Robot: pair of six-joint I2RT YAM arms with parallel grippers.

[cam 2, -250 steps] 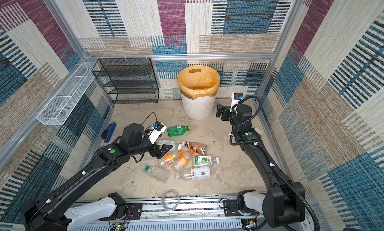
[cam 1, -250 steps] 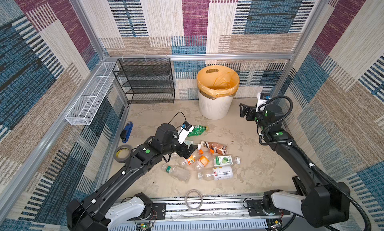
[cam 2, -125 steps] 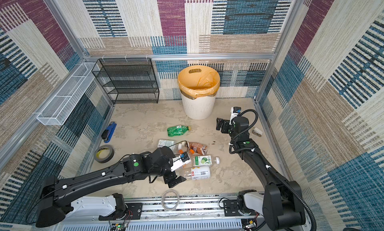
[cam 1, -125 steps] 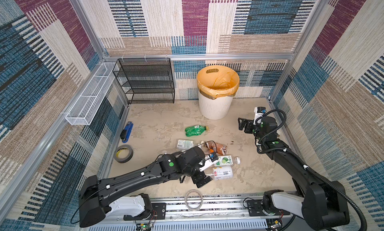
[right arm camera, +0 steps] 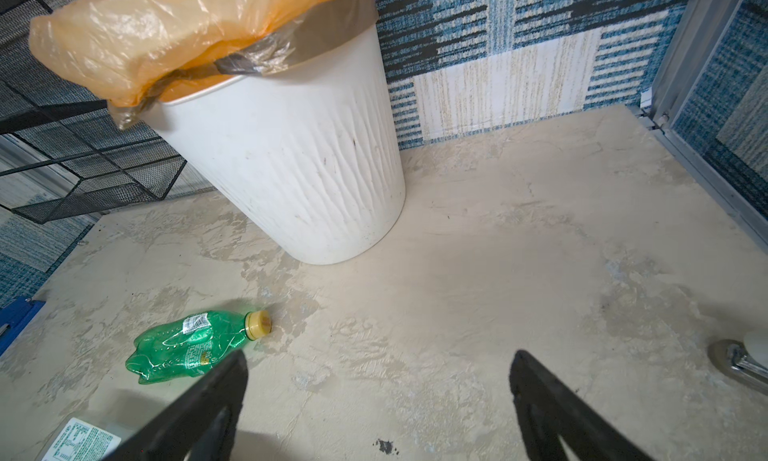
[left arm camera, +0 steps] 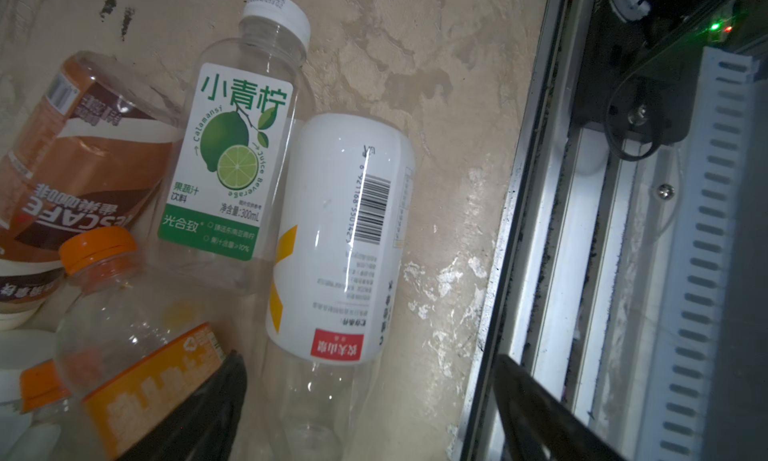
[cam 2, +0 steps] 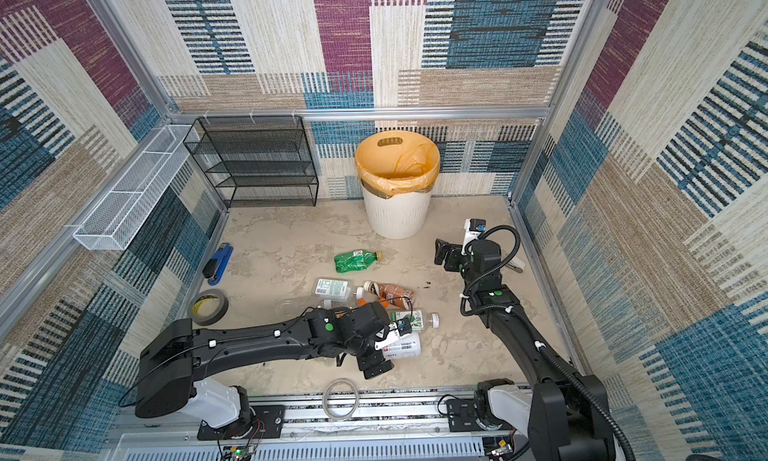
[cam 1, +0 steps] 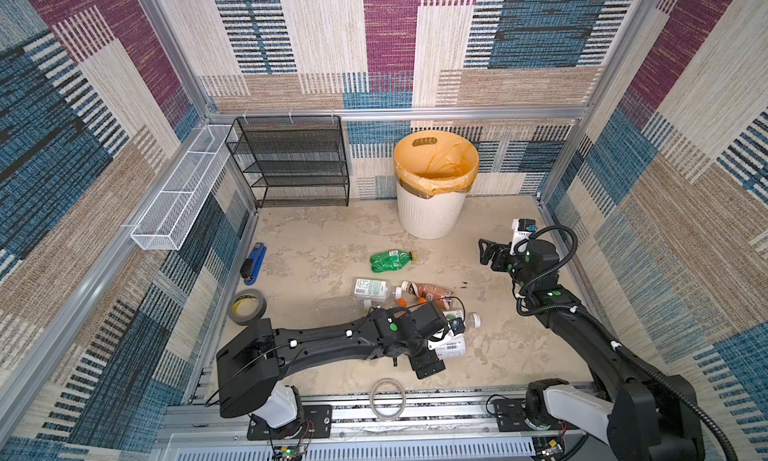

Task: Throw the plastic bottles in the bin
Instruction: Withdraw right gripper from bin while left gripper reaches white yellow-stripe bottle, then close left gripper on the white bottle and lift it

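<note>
We judge the job hardly begun: the bottles (cam 1: 376,288) lie on the surface (cam 1: 324,238) short of the bin (cam 1: 430,214), its bottom perhaps hidden, our left gripper (left arm camera: 370,396) spread astride a white-labelled bottle (left arm camera: 340,230), the right gripper (right arm camera: 378,388) spread and empty.

From the bin (cam 1: 430,214) across to my right gripper (cam 1: 483,251) I see bare floor, nothing to catch on. The green bottle (cam 1: 390,260) lies alone near the front of the bin, with clear floor all round it. Farther out from the bin the bottle heap (cam 1: 432,290) is packed, bottles touching, and my left arm (cam 1: 324,346) lies across its far side. Past that, the front rail (left arm camera: 540,230) leaves only a narrow strip. Beside the bin, the black mesh rack (cam 1: 291,160) blocks the back wall.
</note>
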